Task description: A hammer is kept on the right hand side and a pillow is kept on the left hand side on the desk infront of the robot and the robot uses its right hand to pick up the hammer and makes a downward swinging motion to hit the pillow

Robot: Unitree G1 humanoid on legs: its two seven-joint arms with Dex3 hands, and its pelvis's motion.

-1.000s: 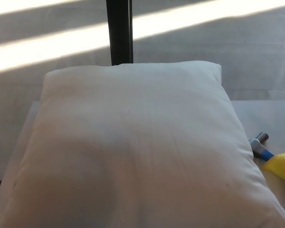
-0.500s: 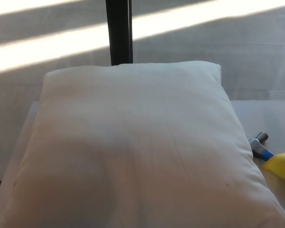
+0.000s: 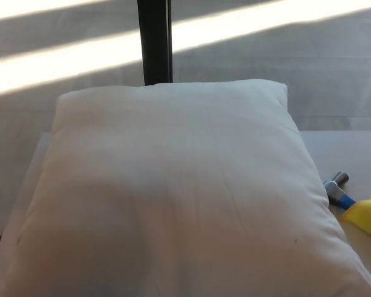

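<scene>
No readable txt, labels or nos. anywhere in view.

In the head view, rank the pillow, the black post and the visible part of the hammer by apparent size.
1. White pillow, by far the largest.
2. Black post.
3. Hammer, smallest; partly hidden.

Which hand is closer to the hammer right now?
Neither can be judged: no robot hand shows in the head view. The hammer lies untouched at the right edge, partly behind the pillow, which fills most of the picture.
</scene>
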